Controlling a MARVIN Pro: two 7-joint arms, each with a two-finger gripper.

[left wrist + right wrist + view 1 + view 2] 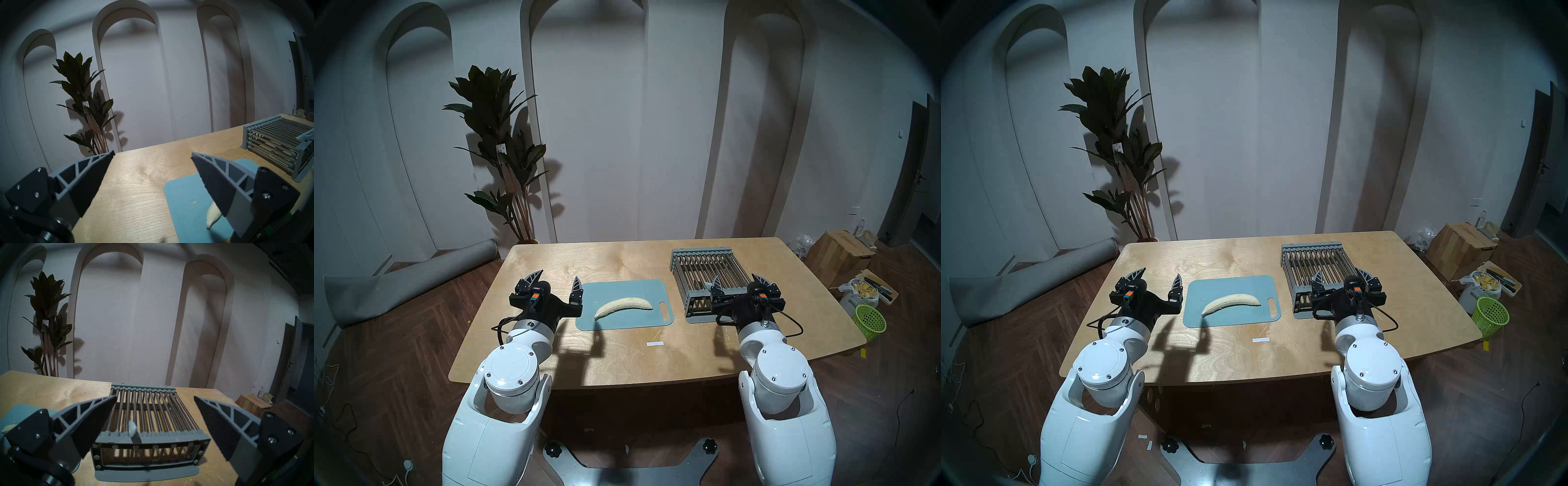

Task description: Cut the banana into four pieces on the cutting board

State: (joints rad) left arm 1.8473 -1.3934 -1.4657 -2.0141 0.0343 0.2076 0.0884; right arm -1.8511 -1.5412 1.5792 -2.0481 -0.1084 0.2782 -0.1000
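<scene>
Banana (623, 306) whole on cutting board (656, 292), between left gripper (556, 280) and right gripper (738, 281); both wide, empty.

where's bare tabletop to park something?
Free: the far strip behind the cutting board, left of the rack; the near strip in front of the board, bare but for a white tape mark. Crowded: the banana lies on the board; the gap between board and rack is narrow.
</scene>
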